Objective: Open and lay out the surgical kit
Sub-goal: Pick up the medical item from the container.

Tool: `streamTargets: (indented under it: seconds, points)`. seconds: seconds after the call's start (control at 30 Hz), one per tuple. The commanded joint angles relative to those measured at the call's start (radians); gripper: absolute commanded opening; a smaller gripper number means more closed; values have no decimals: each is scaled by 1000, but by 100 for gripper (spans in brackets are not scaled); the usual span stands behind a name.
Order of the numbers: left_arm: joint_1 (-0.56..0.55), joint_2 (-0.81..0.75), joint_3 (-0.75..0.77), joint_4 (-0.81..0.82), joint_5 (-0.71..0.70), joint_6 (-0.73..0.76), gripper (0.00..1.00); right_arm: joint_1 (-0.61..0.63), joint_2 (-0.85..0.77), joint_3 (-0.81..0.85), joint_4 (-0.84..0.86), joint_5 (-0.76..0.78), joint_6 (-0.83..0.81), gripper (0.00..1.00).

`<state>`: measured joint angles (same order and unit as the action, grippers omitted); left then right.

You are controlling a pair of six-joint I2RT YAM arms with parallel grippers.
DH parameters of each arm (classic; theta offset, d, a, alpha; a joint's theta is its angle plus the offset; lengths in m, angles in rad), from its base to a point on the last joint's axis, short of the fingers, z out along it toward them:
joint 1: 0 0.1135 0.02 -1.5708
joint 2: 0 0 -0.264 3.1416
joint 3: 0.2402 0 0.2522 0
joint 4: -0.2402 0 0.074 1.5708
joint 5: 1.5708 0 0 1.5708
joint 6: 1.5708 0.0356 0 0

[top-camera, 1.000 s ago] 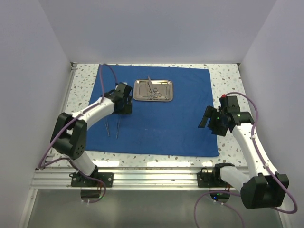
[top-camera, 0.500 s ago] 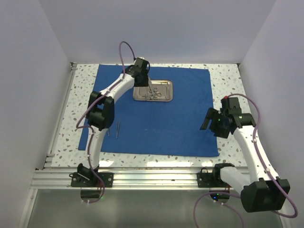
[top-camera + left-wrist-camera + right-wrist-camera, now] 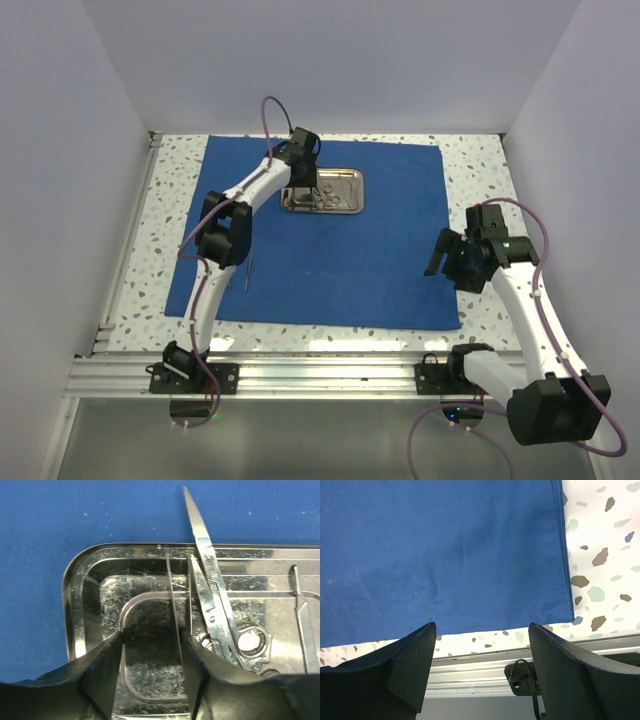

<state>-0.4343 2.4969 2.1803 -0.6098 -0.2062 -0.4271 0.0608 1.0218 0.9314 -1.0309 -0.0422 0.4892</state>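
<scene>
Starting at the left, the royal-blue cloth wrap (image 3: 330, 260) is seen spread flat on the speckled table (image 3: 480, 160), with two slim silver instruments (image 3: 247, 268) laid on its left part. The small rectangular shiny steel tray (image 3: 80, 585) is located at the far middle of the cloth. The left gripper (image 3: 152, 647) is held over the tray's left half, fingers partly apart, nothing gripped; a thin silver rod (image 3: 175, 615), kind not discernible, is straddled by them. The slim silver scissors (image 3: 214, 580) are found just right of the finger gap. Their long axis is set near to far across the tray's short side, square to the closing line, and the tips are pointed away from the arm bases, past the far rim. The left arm is judged much the nearer. The right gripper (image 3: 482, 630) is held wide apart and unloaded over the cloth's near right corner, well apart from the tray.
</scene>
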Motion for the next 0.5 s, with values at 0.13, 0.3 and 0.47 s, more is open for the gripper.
streamTargets:
  seconds: [0.13, 0.3, 0.47]
  points:
    - [-9, 86, 76, -99, -61, 54, 34, 4, 30, 40, 0, 15, 0, 78]
    - [-9, 105, 33, -139, -78, 68, 0, 4, 34, 30, 11, 4, -1, 78]
    - [-7, 25, -53, -104, -53, 76, 0, 4, 40, 23, 34, -27, -3, 78]
